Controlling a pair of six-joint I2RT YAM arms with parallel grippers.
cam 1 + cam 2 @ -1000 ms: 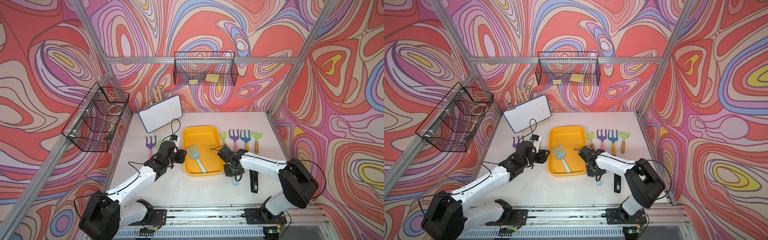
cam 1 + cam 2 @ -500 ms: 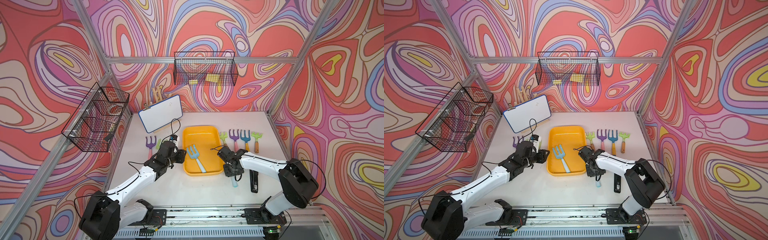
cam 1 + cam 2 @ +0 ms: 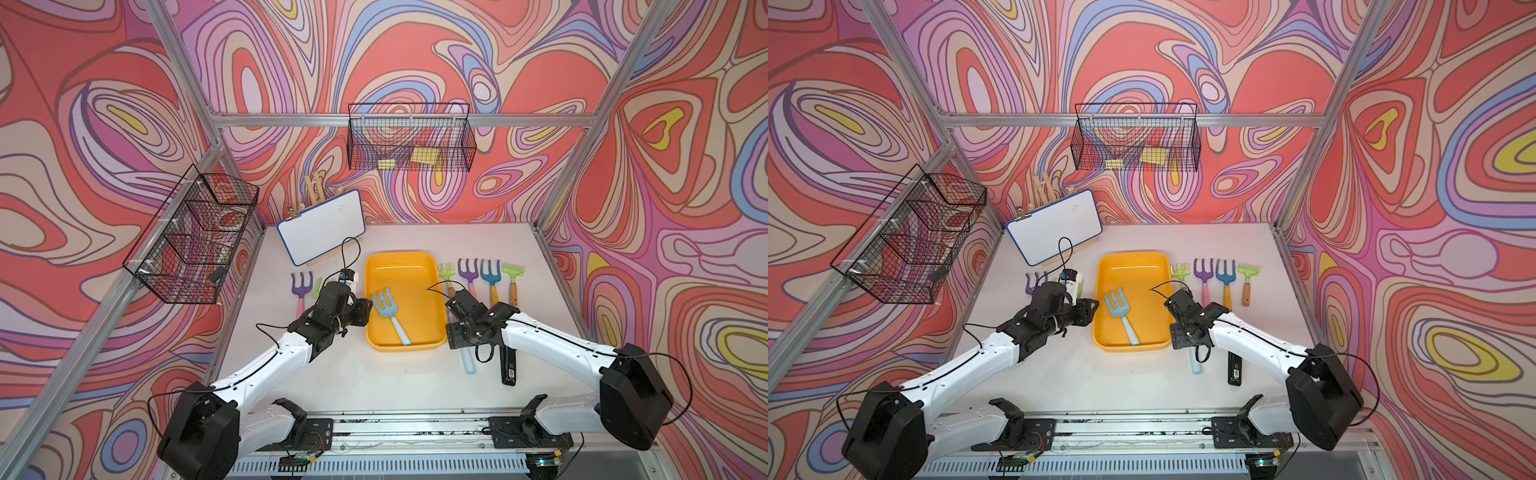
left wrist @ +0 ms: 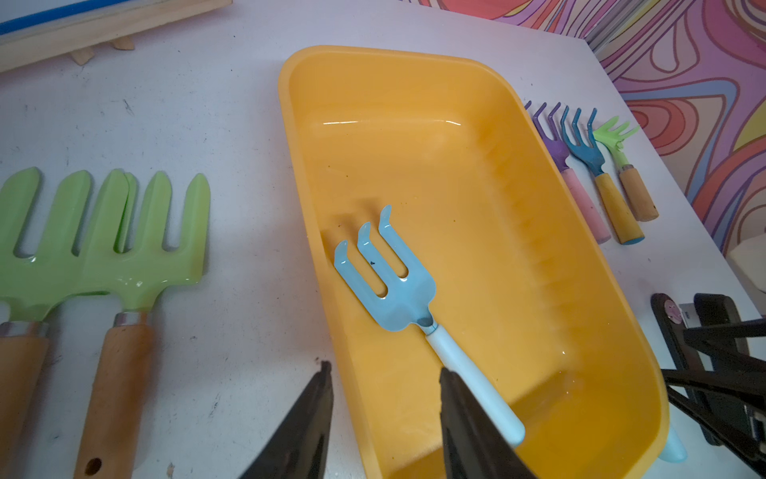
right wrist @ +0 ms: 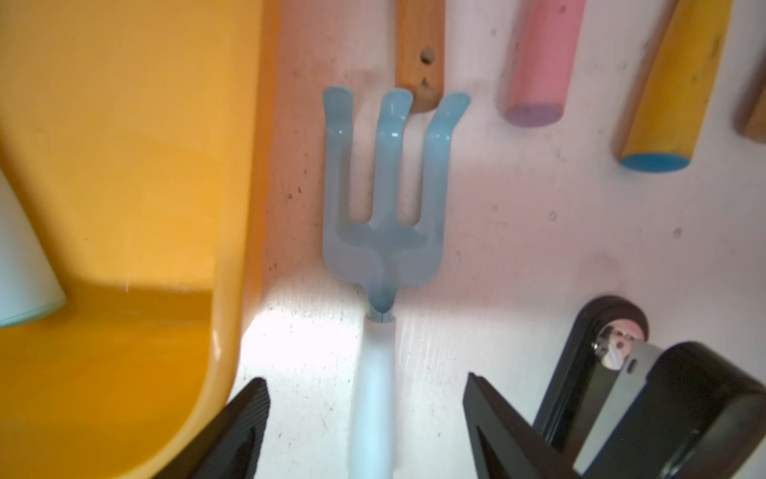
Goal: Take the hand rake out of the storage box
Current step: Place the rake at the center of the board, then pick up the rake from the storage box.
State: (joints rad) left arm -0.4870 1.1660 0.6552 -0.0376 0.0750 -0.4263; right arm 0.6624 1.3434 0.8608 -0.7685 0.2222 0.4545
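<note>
The yellow storage box (image 3: 415, 282) (image 3: 1133, 274) (image 4: 414, 166) sits mid-table. Inside it lies a light blue hand rake (image 3: 386, 307) (image 3: 1118, 305) (image 4: 389, 282), tines toward the back. A second light blue hand rake (image 5: 383, 199) (image 3: 468, 361) lies on the table just right of the box. My right gripper (image 5: 364, 378) (image 3: 464, 340) stands open over that rake's handle, fingers clear on both sides. At the box's left side my left gripper (image 4: 384, 369) (image 3: 365, 308) is open, its jaws apart over the box's left rim, holding nothing.
Several coloured rakes (image 3: 490, 276) lie in a row right of the box, and a purple one (image 3: 301, 284) and green ones (image 4: 103, 249) to its left. A black stapler (image 3: 509, 365) lies beside my right gripper. A whiteboard (image 3: 321, 226) and wire baskets (image 3: 409, 139) stand at the back.
My right gripper has gone from shut to open, letting go of the light blue rake's handle on the table. The left arm has not moved.
</note>
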